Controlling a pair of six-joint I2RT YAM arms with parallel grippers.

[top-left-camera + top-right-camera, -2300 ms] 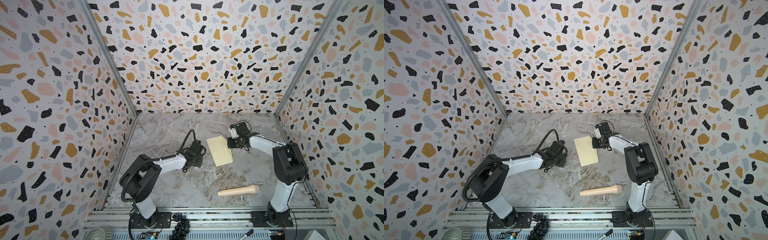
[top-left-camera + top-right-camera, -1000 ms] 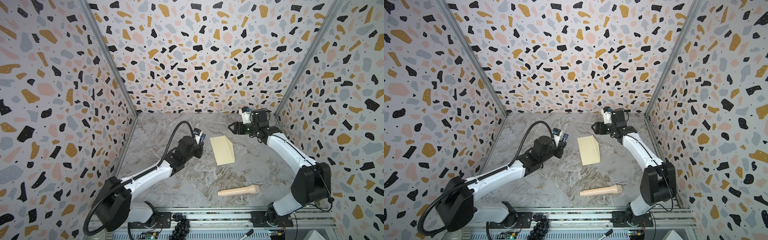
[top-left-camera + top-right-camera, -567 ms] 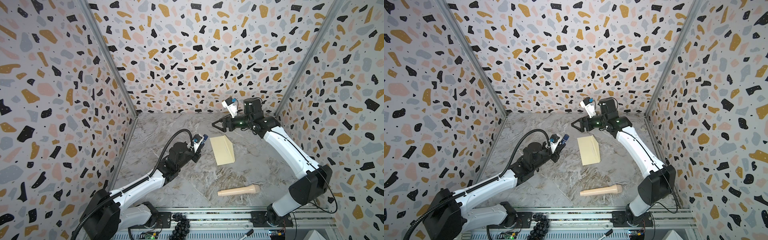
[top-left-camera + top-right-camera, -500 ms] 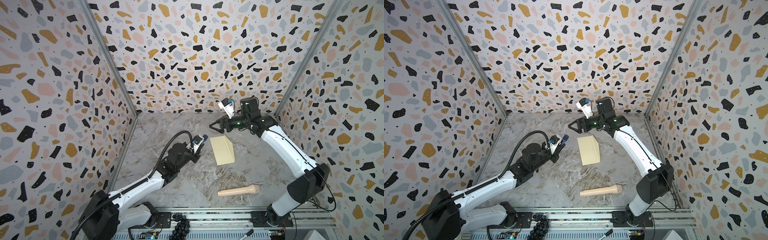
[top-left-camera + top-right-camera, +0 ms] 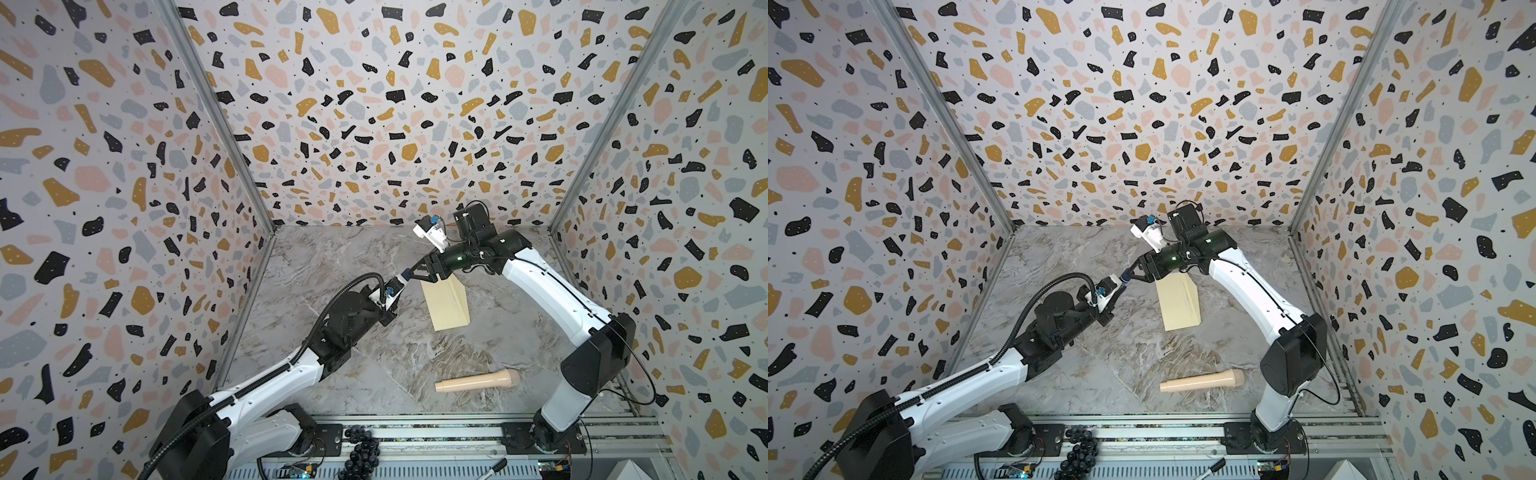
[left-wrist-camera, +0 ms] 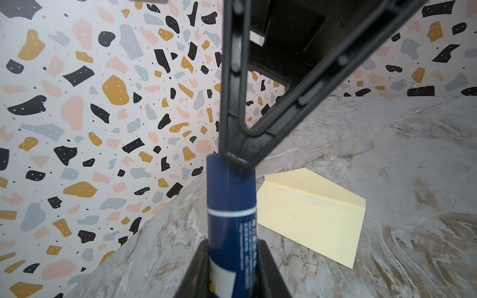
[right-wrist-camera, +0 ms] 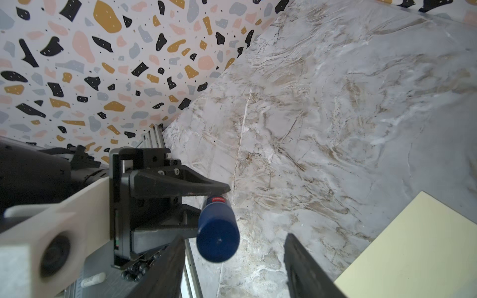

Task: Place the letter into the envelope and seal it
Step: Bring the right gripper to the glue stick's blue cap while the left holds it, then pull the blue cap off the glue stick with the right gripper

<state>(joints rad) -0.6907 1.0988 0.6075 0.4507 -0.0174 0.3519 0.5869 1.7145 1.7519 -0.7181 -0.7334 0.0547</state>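
Observation:
The pale yellow envelope [image 5: 446,305] [image 5: 1179,305] lies flat on the marble floor, with its flap open in the left wrist view [image 6: 309,216]. No letter shows in any view. My left gripper [image 5: 395,289] [image 6: 231,271] is raised above the floor and shut on a blue glue stick [image 5: 405,275] [image 7: 218,232]. The stick points at my right gripper [image 5: 412,275] [image 7: 235,240]. That gripper is open, its jaws standing on either side of the stick's cap end. Neither finger [image 6: 233,103] touches the cap yet.
A beige wooden roller [image 5: 478,380] [image 5: 1202,381] lies on the floor at the front right. Terrazzo-patterned walls close in the left, back and right sides. A string of black beads [image 5: 361,449] hangs over the front rail.
Both arms have risen from the floor. My right gripper swung left across the envelope to the glue stick's tip, and its jaws have opened. My left gripper still holds the stick.

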